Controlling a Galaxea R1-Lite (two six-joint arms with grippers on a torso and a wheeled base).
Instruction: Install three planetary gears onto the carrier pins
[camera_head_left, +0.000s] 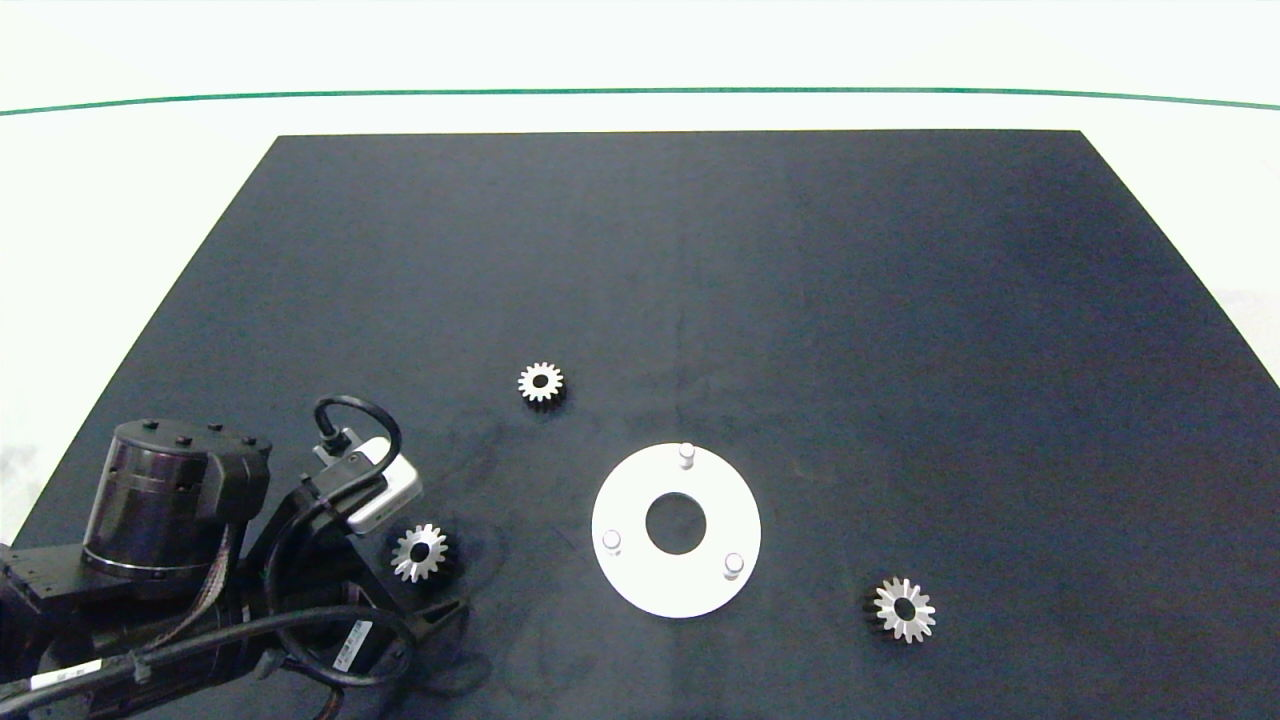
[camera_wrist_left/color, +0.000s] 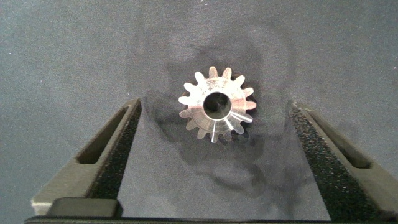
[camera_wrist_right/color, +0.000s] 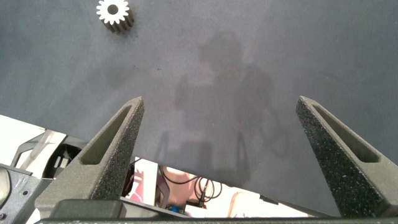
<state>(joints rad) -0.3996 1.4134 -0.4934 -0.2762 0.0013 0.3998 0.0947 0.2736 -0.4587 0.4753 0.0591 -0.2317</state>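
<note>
Three silvery planetary gears lie flat on the black mat: one at the back left (camera_head_left: 541, 383), one at the front left (camera_head_left: 420, 552) and one at the front right (camera_head_left: 904, 609). The white disc (camera_head_left: 655, 592) lies between them, and its three carrier pins (camera_head_left: 686, 455), (camera_head_left: 611, 541), (camera_head_left: 734, 565) stand bare. My left gripper (camera_head_left: 432, 562) is open around the front-left gear (camera_wrist_left/color: 217, 112), with a finger on each side and clear gaps to the teeth. My right gripper (camera_wrist_right/color: 221, 102) is open over bare mat, with a gear (camera_wrist_right/color: 114, 12) well ahead of it. The right arm is out of the head view.
The black mat (camera_head_left: 700, 250) covers most of the white table, and a green line (camera_head_left: 640, 91) runs along the far side. The right wrist view shows the mat's near edge (camera_wrist_right/color: 186, 163) with cables and robot parts beyond it.
</note>
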